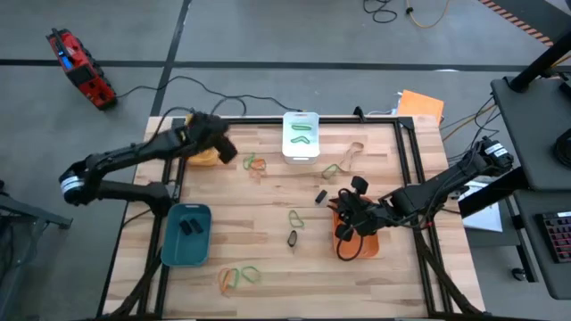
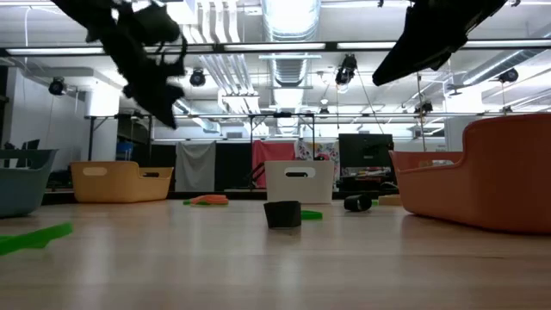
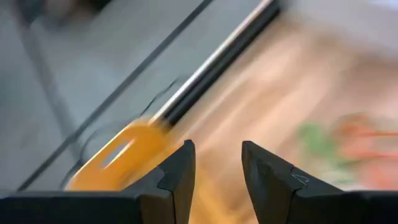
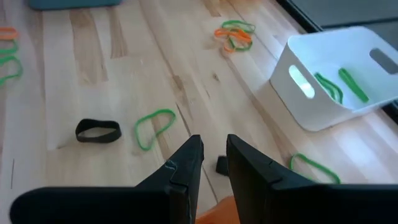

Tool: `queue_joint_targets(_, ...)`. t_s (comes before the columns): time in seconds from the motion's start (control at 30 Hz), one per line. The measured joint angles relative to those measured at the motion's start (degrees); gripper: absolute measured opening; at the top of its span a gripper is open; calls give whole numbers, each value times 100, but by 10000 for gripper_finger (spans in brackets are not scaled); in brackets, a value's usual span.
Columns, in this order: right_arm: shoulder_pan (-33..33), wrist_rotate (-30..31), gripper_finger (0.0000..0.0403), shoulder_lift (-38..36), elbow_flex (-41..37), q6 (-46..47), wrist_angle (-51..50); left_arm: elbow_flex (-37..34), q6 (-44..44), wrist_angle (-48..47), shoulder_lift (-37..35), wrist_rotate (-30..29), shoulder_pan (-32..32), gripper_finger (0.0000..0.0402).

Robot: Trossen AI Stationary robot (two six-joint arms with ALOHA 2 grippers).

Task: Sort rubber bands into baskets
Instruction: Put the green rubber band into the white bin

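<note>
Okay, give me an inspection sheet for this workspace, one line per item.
Surface: light wooden table, black frame.
Job's things: white plastic basket holds green rubber bands; teal plastic basket holds black ones; orange and yellow baskets under the arms; loose bands scattered.
Clutter: nothing seen.
Grippers: left gripper open, empty, above the yellow basket; right gripper over the orange basket, nothing seen between its fingers.
Cables: black cables on floor.
Surroundings: red tool on floor.

White basket (image 1: 301, 138) — green, seemingly plain, bands (image 1: 302, 131)

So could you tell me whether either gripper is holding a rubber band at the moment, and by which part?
Neither shows a hold: the left gripper has an empty gap by the yellow basket; nothing shows between the right gripper fingers.
</note>
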Motion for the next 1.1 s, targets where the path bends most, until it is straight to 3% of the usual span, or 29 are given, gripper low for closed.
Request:
queue_joint_targets(0.33, -84, 2, 68, 108, 0, -1115, 1007, -342, -296, 781, -447, -258, -2875, 103)
queue_joint_targets(0.6, -154, 1, 68, 249, -7, -1538, 1270, -1256, -345, 2766, -469, -1517, -4433, 103)
queue_joint_targets(0.8, -202, 0, 68, 249, -9, -1529, 1574, -1940, 425, 4497, -427, -1461, -5360, 103)
queue_joint_targets(1.1, -571, -471, 68, 249, 157, -1224, 2122, -2291, 1502, 5686, -437, -1212, -5909, 103)
